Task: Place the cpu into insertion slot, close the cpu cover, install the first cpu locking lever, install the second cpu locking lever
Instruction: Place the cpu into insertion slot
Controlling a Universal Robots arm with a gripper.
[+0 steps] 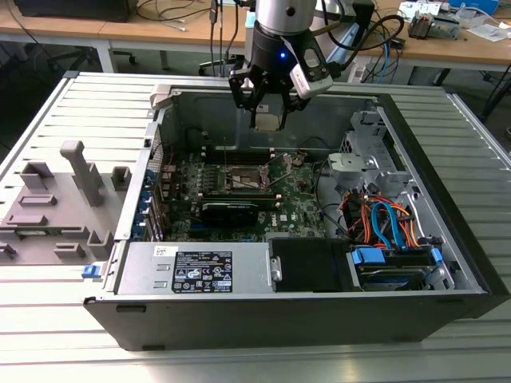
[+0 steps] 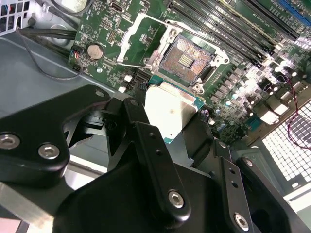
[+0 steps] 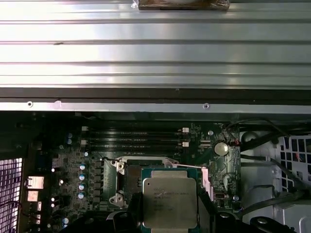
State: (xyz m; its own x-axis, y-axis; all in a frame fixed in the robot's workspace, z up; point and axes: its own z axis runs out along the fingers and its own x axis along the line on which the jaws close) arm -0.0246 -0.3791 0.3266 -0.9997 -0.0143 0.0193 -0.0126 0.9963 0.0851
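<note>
Tool (image 1: 269, 118) noted above the open computer case (image 1: 239, 323), which is laid on its side on the slatted worktop (image 1: 48, 335).

- The cpu (image 2: 171, 109) is held clamped between the black fingers (image 2: 146, 141) and gripped by its edges. The pale metal top is thus turned up toward the wrist, and the underside is presumably left free to meet the insertion slot (image 2: 187, 58).
- The chip is carried roughly level and apart from the slot, above it, with no contact seen. In the first wrist view the cpu (image 3: 170, 201) is seen overlapping one edge of the slot. Alignment is therefore judged close but not complete.
- The slot is bare, with its contact field exposed.
- The cpu cover (image 2: 127, 38) is swung up and away, standing open just beside the slot. This is judged to be what keeps the slot clear for the chip.
- The locking levers could not be picked out with certainty.
- Judgement: the first step is in hand. Nothing is seated, and the cover is not yet closed.
</note>
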